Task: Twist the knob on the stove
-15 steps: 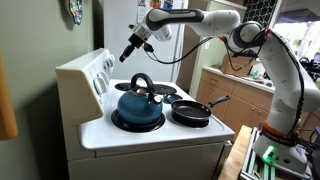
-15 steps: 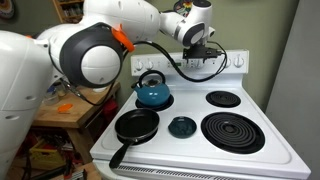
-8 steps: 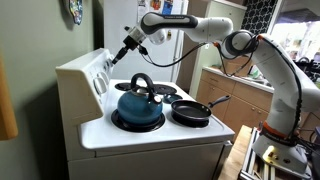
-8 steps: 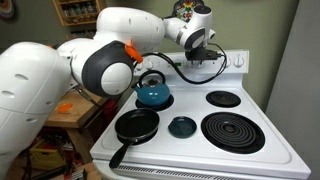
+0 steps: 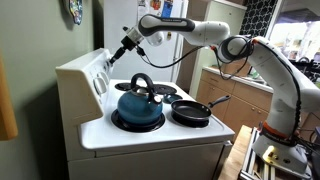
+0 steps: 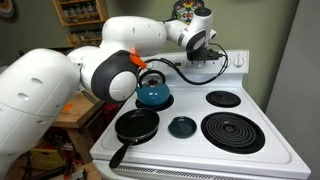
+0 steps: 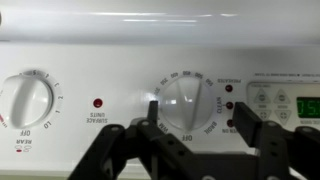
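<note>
Hovering my end effector [image 7: 195, 118] at the stove's [image 5: 120, 140] back panel [image 7: 100, 75], along the worktop's [image 6: 190, 102] rear edge. Fingers [image 7: 150, 120] are spread either side of a white knob [image 7: 185, 100], can't tell if touching.

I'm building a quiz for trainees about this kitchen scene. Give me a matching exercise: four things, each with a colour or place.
Things:
1 kettle
2 frying pan
3 claw
4 stove

Colour or place:
a white
b astride a back-panel knob
c blue
d black, long handle

Pairs: 1-c, 2-d, 3-b, 4-a
</note>
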You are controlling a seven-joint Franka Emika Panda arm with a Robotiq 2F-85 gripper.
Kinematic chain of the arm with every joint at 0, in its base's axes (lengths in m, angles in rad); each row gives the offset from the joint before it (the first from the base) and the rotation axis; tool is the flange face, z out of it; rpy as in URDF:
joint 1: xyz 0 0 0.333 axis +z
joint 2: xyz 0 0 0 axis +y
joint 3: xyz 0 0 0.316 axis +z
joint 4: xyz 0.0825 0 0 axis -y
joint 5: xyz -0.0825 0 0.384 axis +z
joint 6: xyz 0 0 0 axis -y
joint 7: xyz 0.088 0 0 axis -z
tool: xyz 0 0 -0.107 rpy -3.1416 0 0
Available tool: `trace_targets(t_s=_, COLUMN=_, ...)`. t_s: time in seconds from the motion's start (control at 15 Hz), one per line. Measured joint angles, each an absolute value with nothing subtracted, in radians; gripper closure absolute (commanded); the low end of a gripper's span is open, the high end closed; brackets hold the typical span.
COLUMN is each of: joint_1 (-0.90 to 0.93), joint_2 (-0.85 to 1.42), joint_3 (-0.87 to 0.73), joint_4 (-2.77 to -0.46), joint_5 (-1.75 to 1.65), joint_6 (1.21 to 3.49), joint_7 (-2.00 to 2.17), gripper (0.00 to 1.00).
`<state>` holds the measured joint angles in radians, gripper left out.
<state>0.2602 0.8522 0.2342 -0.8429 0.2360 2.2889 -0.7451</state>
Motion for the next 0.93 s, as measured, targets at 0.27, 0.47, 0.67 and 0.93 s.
trace_targets(t_s=0.27, joint_1=0.267, joint_2=0.874, joint_3=0.228, joint_4=-0.809, joint_5=0.235, joint_6=2.289, joint_7=-0.743, gripper=0.85)
trace_targets(t_s=0.47, joint_1=0.268, joint_2=0.875, joint_3=0.227, joint_4=-0.795, joint_5=0.236, joint_6=2.274, joint_7=-0.734, gripper=1.00)
trace_targets(t_s=0.67, joint_1=0.268, joint_2=0.879, joint_3=0.224, joint_4=-0.786, joint_5=0.235, joint_6=2.271, joint_7=-0.725, gripper=0.61)
trace_targets(t_s=0.93, joint_1=0.268, joint_2=0.884, joint_3=0.220, joint_4=-0.782, joint_5=0.235, joint_6=2.270, joint_7=-0.704, gripper=0.45)
